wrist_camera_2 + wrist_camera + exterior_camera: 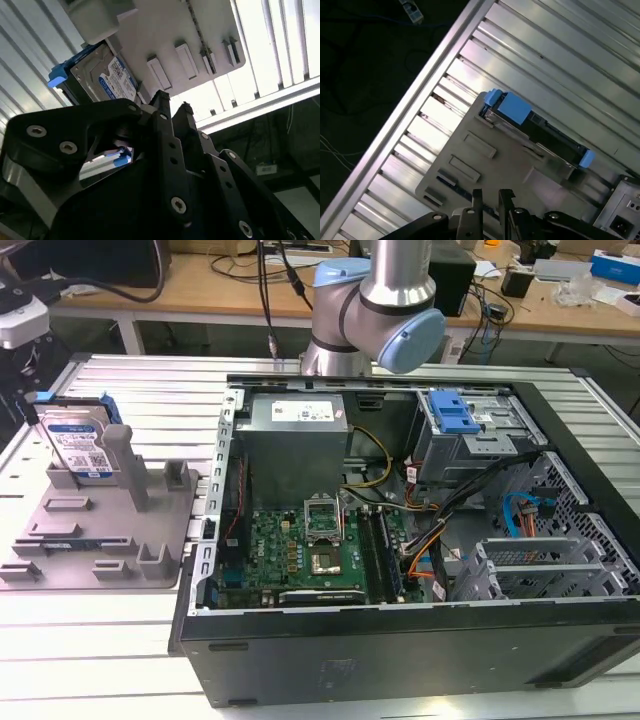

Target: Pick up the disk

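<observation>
The disk (80, 445) stands on edge in the grey fixture plate (100, 530) at the exterior view's left, its white and blue label facing out and blue rails on its sides. In the first wrist view the disk (540, 132) appears edge-on with a blue rail on top, seated in the plate (485, 165). My gripper (490, 196) hangs above the plate, apart from the disk, open by a narrow gap with nothing between its fingers. The second wrist view has the gripper (172, 102) just short of the disk (107, 75).
An open computer case (420, 500) with motherboard, cables and a blue-handled drive cage (455, 415) fills the exterior view's right. The arm's base (375, 300) rises behind it. The ribbed aluminium table (90, 640) ends close behind the plate. A cluttered bench stands at the back.
</observation>
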`<state>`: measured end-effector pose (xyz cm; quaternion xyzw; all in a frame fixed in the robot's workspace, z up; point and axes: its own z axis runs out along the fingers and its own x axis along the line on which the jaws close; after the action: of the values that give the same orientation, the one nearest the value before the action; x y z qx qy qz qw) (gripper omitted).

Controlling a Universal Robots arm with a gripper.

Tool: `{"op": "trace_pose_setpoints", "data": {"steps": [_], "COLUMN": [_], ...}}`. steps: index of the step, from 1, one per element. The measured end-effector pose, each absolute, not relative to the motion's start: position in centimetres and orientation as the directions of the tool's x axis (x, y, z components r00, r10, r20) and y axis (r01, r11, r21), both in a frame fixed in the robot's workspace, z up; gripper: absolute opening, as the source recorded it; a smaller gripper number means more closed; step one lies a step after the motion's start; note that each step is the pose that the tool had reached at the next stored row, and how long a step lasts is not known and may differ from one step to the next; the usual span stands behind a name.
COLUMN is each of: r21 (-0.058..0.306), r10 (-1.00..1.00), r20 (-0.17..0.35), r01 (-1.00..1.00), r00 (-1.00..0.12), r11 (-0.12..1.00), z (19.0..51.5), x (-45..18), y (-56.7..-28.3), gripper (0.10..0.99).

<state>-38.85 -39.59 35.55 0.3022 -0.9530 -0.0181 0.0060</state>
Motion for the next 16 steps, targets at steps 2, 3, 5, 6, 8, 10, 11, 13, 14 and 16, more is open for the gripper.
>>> {"op": "trace_pose_setpoints", "data": {"steps": [2,3,5,6,8,10,11,13,14,16], "r21": [0.038,0.038,0.038,0.038,0.038,0.038,0.038,0.038,0.038,0.038], "r10": [-0.606,-0.620,-0.651,-0.665,-0.692,-0.743,-0.756,-0.787,-0.804,-0.826], "r20": [0.001,0.000,0.000,0.001,0.000,0.001,0.001,0.000,0.001,0.001], "r01": [-0.605,-0.620,-0.651,-0.665,-0.692,-0.742,-0.756,-0.786,-0.804,-0.825], "r00": [-0.796,-0.784,-0.759,-0.747,-0.722,-0.670,-0.654,-0.617,-0.594,-0.564], "r11": [0.795,0.784,0.758,0.746,0.721,0.669,0.654,0.617,0.594,0.564], "z": [35.55,35.54,35.53,35.53,35.51,35.49,35.48,35.46,35.46,35.45], "x": [-38.84,-38.84,-38.84,-38.84,-38.84,-38.85,-38.84,-38.84,-38.85,-38.85], "y": [-39.59,-39.59,-39.59,-39.59,-39.59,-39.59,-39.59,-39.59,-39.59,-39.59], "gripper": [0.357,0.416,0.416,0.482,0.482,0.482,0.482,0.482,0.494,0.557]}}
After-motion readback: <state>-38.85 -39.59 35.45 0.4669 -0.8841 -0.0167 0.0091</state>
